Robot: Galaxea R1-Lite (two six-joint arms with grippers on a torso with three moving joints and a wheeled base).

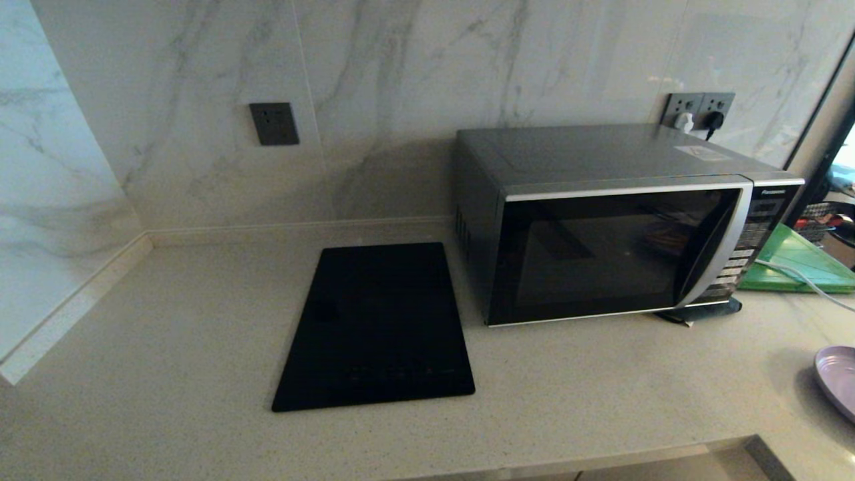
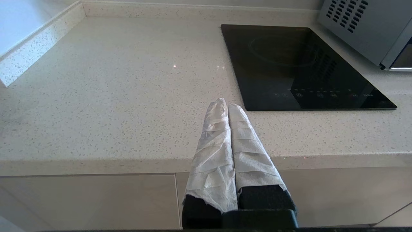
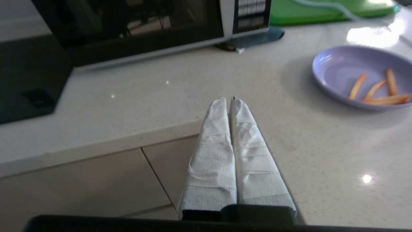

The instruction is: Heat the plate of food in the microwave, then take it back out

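The microwave (image 1: 621, 224) stands at the back right of the counter with its dark glass door closed; its door and button panel also show in the right wrist view as the microwave (image 3: 135, 22). The lilac plate of food (image 3: 363, 79) lies on the counter with a few orange fries, and only its rim, the plate (image 1: 838, 374), shows at the head view's right edge. My right gripper (image 3: 229, 100) is shut and empty, at the counter's front edge, short of the plate. My left gripper (image 2: 225, 104) is shut and empty, at the front edge near the cooktop.
A flat black glass cooktop (image 1: 377, 324) lies left of the microwave. A green board (image 1: 798, 264) with a white cable over it lies to the microwave's right. Wall sockets (image 1: 698, 110) sit behind it. Cabinet fronts (image 2: 90, 199) run below the counter edge.
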